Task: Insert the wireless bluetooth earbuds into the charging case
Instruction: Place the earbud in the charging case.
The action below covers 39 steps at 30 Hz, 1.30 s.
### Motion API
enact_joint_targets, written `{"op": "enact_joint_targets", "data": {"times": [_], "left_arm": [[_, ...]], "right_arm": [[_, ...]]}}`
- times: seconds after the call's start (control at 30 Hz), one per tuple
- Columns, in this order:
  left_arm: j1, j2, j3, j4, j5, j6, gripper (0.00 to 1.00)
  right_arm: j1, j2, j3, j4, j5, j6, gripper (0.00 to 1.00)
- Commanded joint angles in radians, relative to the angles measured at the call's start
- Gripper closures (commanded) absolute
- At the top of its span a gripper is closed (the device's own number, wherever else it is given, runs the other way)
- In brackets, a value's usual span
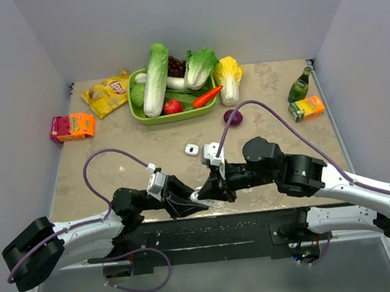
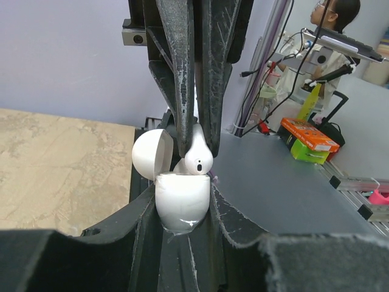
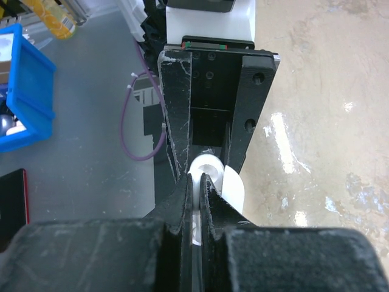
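Observation:
My left gripper (image 2: 182, 210) is shut on the white charging case (image 2: 182, 198), holding it upright with its lid (image 2: 151, 155) swung open to the left. From above, my right gripper (image 2: 194, 146) is shut on a glossy white earbud (image 2: 199, 159), whose head sits at the case's open mouth. In the right wrist view the earbud (image 3: 196, 231) shows as a white sliver between the closed fingers (image 3: 182, 201), with the case (image 3: 208, 165) just beyond them. From overhead, both grippers meet at the near table edge (image 1: 199, 196).
A small white object with a dark centre (image 1: 192, 149) lies on the table behind the grippers. Further back stand a green basket (image 1: 135, 110) of vegetables, a chips bag (image 1: 106, 94), an orange-red box (image 1: 72, 126), a green bottle (image 1: 300, 85) and a juice carton (image 1: 307, 108).

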Motion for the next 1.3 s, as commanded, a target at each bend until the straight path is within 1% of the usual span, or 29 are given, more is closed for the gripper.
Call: {"op": "enact_joint_targets", "data": {"times": [0.0,0.27,0.63,0.83,0.87,0.97,1.1,1.27], "left_arm": [[-0.003,-0.014,0.013,0.097,-0.037,-0.016,1.0],[-0.003,-0.038,-0.005,0.107,-0.059,-0.016,1.0],[-0.003,-0.084,-0.01,0.093,-0.112,0.011,1.0],[-0.003,-0.083,-0.008,0.099,-0.12,0.01,1.0],[-0.003,-0.083,-0.008,0.1,-0.12,0.01,1.0],[-0.003,-0.085,-0.013,0.101,-0.122,0.011,1.0],[-0.003,-0.085,-0.031,0.101,-0.132,0.01,1.0],[-0.003,-0.08,-0.042,0.113,-0.138,0.01,1.0]], "right_arm": [[0.016,0.006,-0.018,0.07,0.057,0.04,1.0],[0.026,0.012,-0.028,0.085,0.117,0.061,1.0],[0.05,0.014,-0.05,0.09,0.136,0.087,1.0],[0.059,0.014,-0.056,0.107,0.153,0.106,1.0],[0.061,0.015,-0.054,0.111,0.159,0.116,0.89],[0.061,0.0,-0.047,0.127,0.192,0.139,0.68],[0.061,-0.035,-0.03,0.162,0.258,0.158,0.59],[0.061,-0.092,0.015,0.171,0.329,0.158,0.55]]}}
